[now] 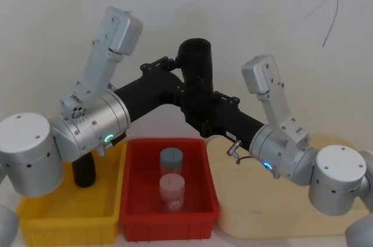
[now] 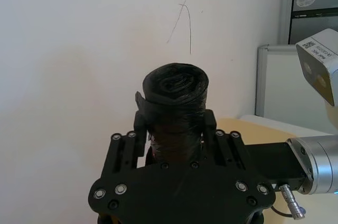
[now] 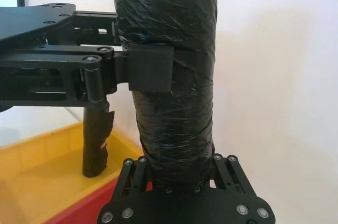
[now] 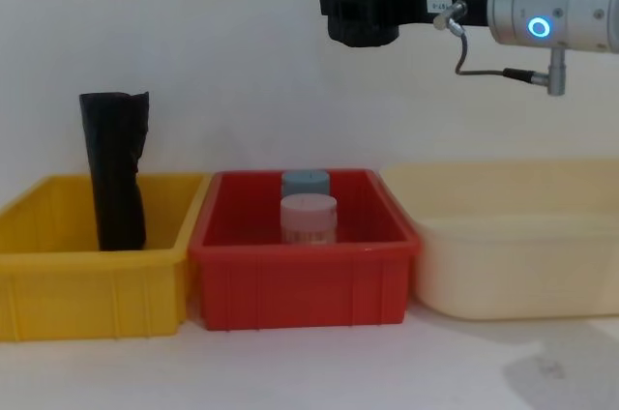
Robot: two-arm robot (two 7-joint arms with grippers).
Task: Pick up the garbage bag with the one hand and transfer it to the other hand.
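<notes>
While left gripper (image 2: 174, 123) and right gripper (image 3: 177, 168) both clench it, the garbage bag (image 1: 195, 63) hangs upright high above red bin (image 4: 300, 284), open air around; another roll (image 4: 114, 173) stands in yellow bin (image 4: 87, 304) beside it.

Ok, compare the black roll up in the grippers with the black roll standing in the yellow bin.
The garbage bag hangs in the air, gripped by the left gripper and right gripper; the other roll stands in the yellow bin. The garbage bag's top is neatly rolled; the other roll's has a ragged flap. Both are black, crinkly, upright.
</notes>
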